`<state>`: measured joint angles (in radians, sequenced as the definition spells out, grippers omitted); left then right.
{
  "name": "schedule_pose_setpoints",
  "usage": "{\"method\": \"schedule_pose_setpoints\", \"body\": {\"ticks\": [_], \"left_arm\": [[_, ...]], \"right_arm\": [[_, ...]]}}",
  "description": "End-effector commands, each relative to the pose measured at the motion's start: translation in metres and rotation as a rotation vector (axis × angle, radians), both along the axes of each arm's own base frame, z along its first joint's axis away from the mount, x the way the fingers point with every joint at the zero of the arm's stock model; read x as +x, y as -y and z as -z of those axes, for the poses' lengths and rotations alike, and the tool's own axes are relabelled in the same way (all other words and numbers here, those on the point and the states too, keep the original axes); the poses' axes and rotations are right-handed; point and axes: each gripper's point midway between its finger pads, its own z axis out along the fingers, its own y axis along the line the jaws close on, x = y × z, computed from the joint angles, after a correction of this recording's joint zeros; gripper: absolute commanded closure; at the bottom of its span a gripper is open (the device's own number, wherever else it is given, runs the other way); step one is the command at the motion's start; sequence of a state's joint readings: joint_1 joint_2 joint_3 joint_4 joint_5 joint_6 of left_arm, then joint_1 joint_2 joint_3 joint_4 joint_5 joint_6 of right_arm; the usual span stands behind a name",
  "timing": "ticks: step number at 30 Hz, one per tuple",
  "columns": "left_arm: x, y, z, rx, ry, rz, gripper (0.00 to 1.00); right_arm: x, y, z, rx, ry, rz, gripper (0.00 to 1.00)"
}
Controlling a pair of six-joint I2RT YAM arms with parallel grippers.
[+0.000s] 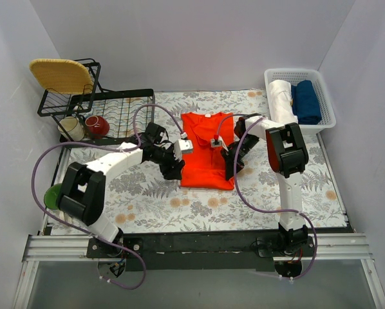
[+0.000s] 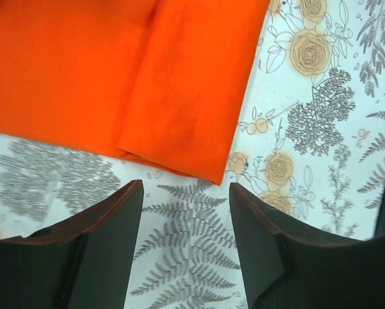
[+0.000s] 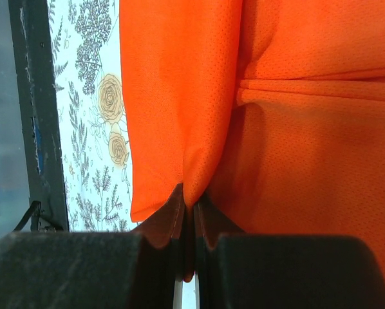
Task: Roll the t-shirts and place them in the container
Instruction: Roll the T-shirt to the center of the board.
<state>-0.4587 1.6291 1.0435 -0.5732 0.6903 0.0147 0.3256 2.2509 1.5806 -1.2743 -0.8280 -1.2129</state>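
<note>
T-shirt (image 3: 295, 129) partly cropped, fold pinched in right end effector (image 3: 191, 205)

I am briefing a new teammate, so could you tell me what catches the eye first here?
The bright orange-red t-shirt, folded into a narrow strip, lies mid-table on the floral cloth. The right gripper is shut on its folded edge, while the left gripper stands open just off its corner. A white basket at the far right holds a white roll and a blue roll.
</note>
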Motion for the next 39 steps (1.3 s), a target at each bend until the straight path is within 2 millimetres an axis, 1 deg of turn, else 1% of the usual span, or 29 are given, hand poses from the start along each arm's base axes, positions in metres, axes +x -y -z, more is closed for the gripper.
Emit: {"method": "schedule_pose_setpoints", "body": {"ticks": [1, 4, 5, 7, 8, 10, 11, 12, 14, 15, 16, 17, 18, 19, 22, 23, 25, 26, 28, 29, 30, 31, 33, 34, 35, 36, 37, 38, 39], "left_arm": [[0.011, 0.008, -0.025, -0.016, 0.237, 0.064, 0.44], [0.0, 0.018, -0.036, -0.057, 0.289, 0.141, 0.44], [-0.009, 0.024, -0.032, -0.061, 0.304, 0.189, 0.43], [-0.019, 0.03, -0.028, -0.067, 0.339, 0.247, 0.42], [-0.026, 0.037, -0.022, -0.063, 0.379, 0.295, 0.42], [-0.031, 0.042, -0.015, -0.062, 0.416, 0.327, 0.41], [-0.029, 0.049, -0.012, -0.063, 0.448, 0.342, 0.41], [-0.031, 0.049, -0.007, -0.055, 0.452, 0.353, 0.41], [-0.028, 0.054, 0.006, -0.04, 0.459, 0.362, 0.41], [-0.024, 0.051, 0.014, -0.005, 0.473, 0.35, 0.41], [-0.022, 0.051, 0.02, 0.008, 0.478, 0.346, 0.41], [-0.017, 0.053, 0.022, 0.01, 0.503, 0.339, 0.41], [-0.012, 0.049, 0.03, 0.04, 0.512, 0.325, 0.41], [-0.012, 0.046, 0.036, 0.055, 0.515, 0.323, 0.41], [-0.012, 0.041, 0.049, 0.098, 0.498, 0.329, 0.51], [-0.017, 0.036, 0.055, 0.119, 0.467, 0.342, 0.58], [-0.024, 0.032, 0.065, 0.141, 0.42, 0.361, 0.66], [-0.027, 0.029, 0.068, 0.158, 0.393, 0.362, 0.8], [-0.032, 0.027, 0.075, 0.175, 0.34, 0.361, 0.94], [-0.034, 0.027, 0.073, 0.177, 0.314, 0.358, 0.99], [-0.035, 0.028, 0.071, 0.173, 0.303, 0.357, 1.0], [-0.036, 0.029, 0.069, 0.165, 0.292, 0.352, 1.0], [-0.039, 0.037, 0.057, 0.111, 0.256, 0.329, 1.0], [-0.038, 0.037, 0.051, 0.085, 0.227, 0.312, 1.0], [-0.044, 0.043, 0.044, 0.03, 0.167, 0.307, 1.0], [-0.041, 0.049, 0.033, -0.007, 0.108, 0.245, 1.0], [-0.034, 0.048, 0.027, -0.031, 0.065, 0.196, 1.0], [-0.03, 0.051, 0.02, -0.066, 0.033, 0.163, 1.0], [-0.03, 0.057, 0.009, -0.116, -0.052, 0.109, 1.0]], "right_arm": [[0.005, 0.007, -0.009, -0.024, 0.066, -0.047, 0.91], [0.011, 0.006, -0.008, -0.036, 0.073, -0.044, 0.91], [0.012, 0.005, -0.008, -0.035, 0.072, -0.043, 0.91], [0.017, 0.002, -0.009, -0.031, 0.081, -0.036, 0.91], [0.018, 0.001, -0.009, -0.032, 0.079, -0.035, 0.91], [0.02, -0.001, -0.009, -0.03, 0.081, -0.032, 0.91], [0.02, -0.001, -0.009, -0.031, 0.079, -0.031, 0.91], [0.02, -0.001, -0.008, -0.034, 0.08, -0.036, 0.91], [0.02, 0.0, -0.006, -0.039, 0.079, -0.039, 0.91], [0.02, 0.001, -0.006, -0.042, 0.084, -0.043, 0.91], [0.02, 0.001, -0.005, -0.045, 0.084, -0.047, 0.91], [0.02, 0.002, -0.004, -0.046, 0.086, -0.05, 0.91], [0.019, 0.002, -0.004, -0.047, 0.088, -0.055, 0.91], [0.019, 0.003, -0.003, -0.049, 0.088, -0.058, 0.91], [0.019, 0.003, -0.001, -0.048, 0.088, -0.061, 0.91], [0.02, 0.003, -0.001, -0.046, 0.088, -0.06, 0.91], [0.023, 0.001, -0.001, -0.042, 0.091, -0.055, 0.91], [0.023, 0.0, -0.002, -0.04, 0.093, -0.055, 0.91], [0.026, -0.001, -0.007, -0.032, 0.11, -0.052, 0.86], [0.027, -0.002, -0.01, -0.029, 0.119, -0.05, 0.84], [0.03, -0.001, -0.014, -0.028, 0.137, -0.05, 0.77], [0.034, -0.002, -0.025, -0.016, 0.177, -0.046, 0.62], [0.042, 0.001, -0.041, 0.005, 0.231, -0.011, 0.49], [0.046, 0.002, -0.056, 0.026, 0.297, 0.0, 0.47], [0.049, 0.004, -0.064, 0.034, 0.341, 0.005, 0.46], [0.05, 0.006, -0.07, 0.034, 0.388, 0.007, 0.37], [0.066, 0.003, -0.095, 0.079, 0.558, 0.022, 0.36], [0.052, 0.007, -0.087, 0.073, 0.564, 0.04, 0.35], [0.046, 0.009, -0.087, 0.085, 0.618, 0.045, 0.31]]}}
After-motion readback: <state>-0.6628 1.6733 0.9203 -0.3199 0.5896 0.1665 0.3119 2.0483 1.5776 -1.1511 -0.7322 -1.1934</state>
